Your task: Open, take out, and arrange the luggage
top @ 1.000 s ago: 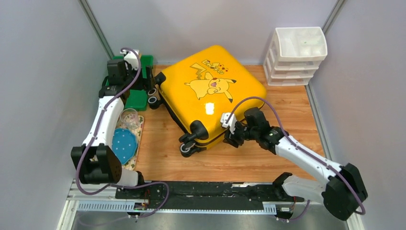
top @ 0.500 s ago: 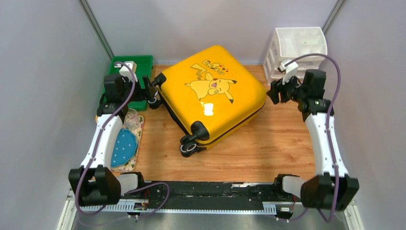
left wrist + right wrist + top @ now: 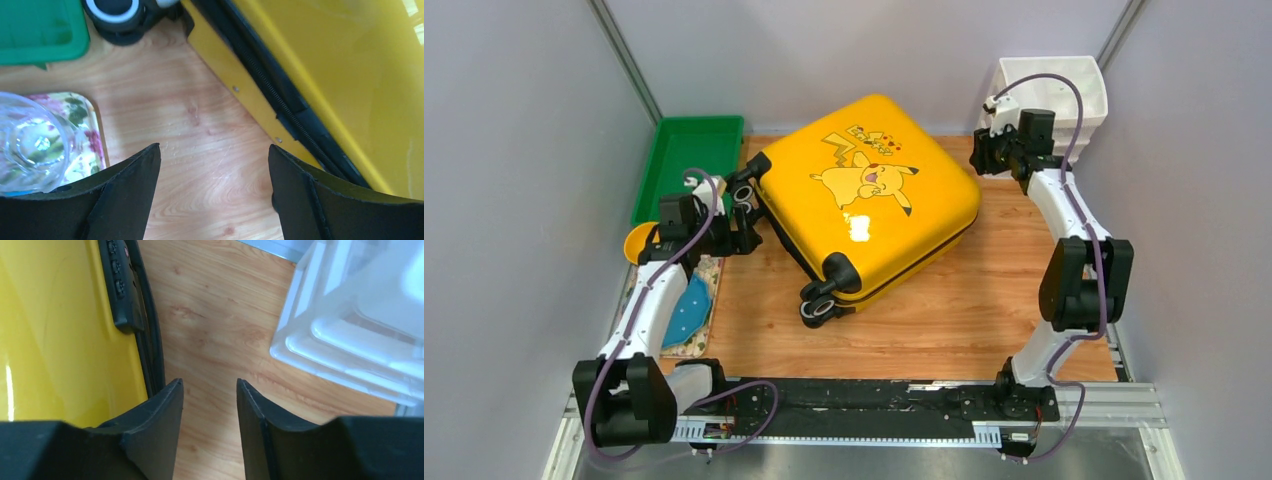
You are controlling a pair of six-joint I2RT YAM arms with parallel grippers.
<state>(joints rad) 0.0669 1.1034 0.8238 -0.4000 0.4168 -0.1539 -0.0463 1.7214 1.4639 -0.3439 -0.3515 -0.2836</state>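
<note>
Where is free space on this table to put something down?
Widest bare wood: between the luggage and the near black rail. A narrower strip: between luggage and right arm. Crowded: the left side, with floral tray, green tray and left pincer.

My left gripper (image 3: 214, 148) looks matt black; the table (image 3: 200, 150) is smooth grained wood, the luggage (image 3: 350, 75) glossy yellow plastic.

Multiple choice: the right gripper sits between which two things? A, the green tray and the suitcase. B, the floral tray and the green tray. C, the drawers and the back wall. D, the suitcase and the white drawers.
D: in the right wrist view, the right gripper has the suitcase on one side and the drawers on the other, with its jaws apart and nothing between them.
</note>
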